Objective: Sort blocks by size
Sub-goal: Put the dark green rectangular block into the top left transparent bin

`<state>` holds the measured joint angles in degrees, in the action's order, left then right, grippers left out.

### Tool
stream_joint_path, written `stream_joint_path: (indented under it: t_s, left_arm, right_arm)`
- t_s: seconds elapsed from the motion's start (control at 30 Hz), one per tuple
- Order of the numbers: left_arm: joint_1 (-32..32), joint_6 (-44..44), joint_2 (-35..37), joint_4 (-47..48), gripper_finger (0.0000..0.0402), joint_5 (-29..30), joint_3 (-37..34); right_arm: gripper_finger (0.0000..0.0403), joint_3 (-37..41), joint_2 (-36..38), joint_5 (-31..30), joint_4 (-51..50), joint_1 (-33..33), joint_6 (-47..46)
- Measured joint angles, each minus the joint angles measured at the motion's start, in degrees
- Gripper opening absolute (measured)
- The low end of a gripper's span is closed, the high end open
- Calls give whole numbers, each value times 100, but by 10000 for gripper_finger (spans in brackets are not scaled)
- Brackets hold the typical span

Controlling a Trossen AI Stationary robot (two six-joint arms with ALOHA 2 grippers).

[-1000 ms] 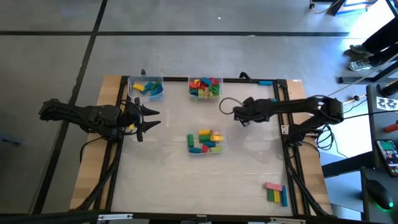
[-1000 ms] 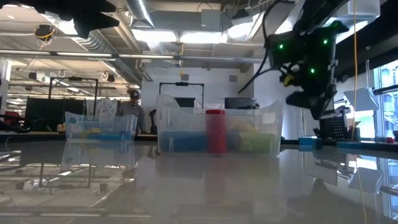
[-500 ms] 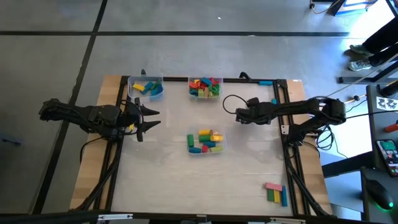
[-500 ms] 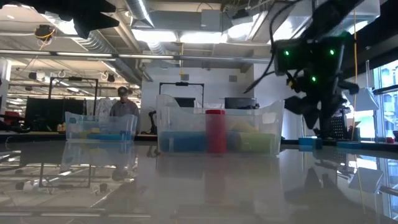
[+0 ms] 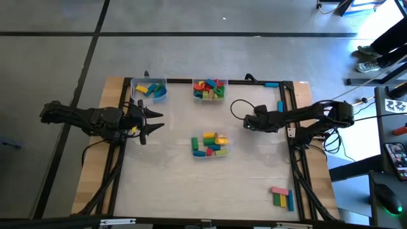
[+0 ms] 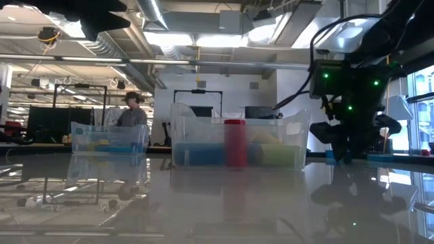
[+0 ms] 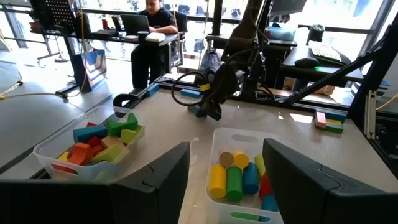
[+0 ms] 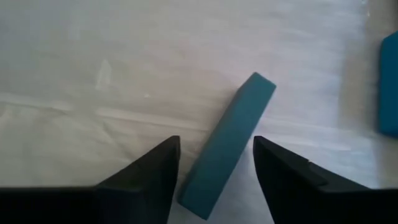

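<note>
Right wrist view: the right gripper [image 8: 211, 168] is spread wide, fingers either side of a long teal-blue rectangular block [image 8: 227, 144] lying flat on the white table [image 8: 93, 74], not yet clamped.

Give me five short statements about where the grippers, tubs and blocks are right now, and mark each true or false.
1. The right gripper is open, with a long blue block lying between its fingers. True.
2. The left gripper holds a yellow block. False: it is open and nothing shows between its fingers.
3. Three clear tubs hold blocks: the far left tub, the far middle tub and the centre tub. True.
4. The centre tub is empty. False: it holds green, yellow, red and blue blocks.
5. A few loose blocks lie at the table's near right corner. True.
</note>
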<state>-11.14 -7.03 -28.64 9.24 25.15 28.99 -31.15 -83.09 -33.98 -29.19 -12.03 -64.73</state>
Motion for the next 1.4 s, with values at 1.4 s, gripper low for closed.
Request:
stream_joint_path:
  t_s: [1.4]
  left_arm:
    - [0, -46, 0, 22, 198, 0, 0]
  right_arm:
    - [62, -2090, -275, 944, 2883, 4, 4185]
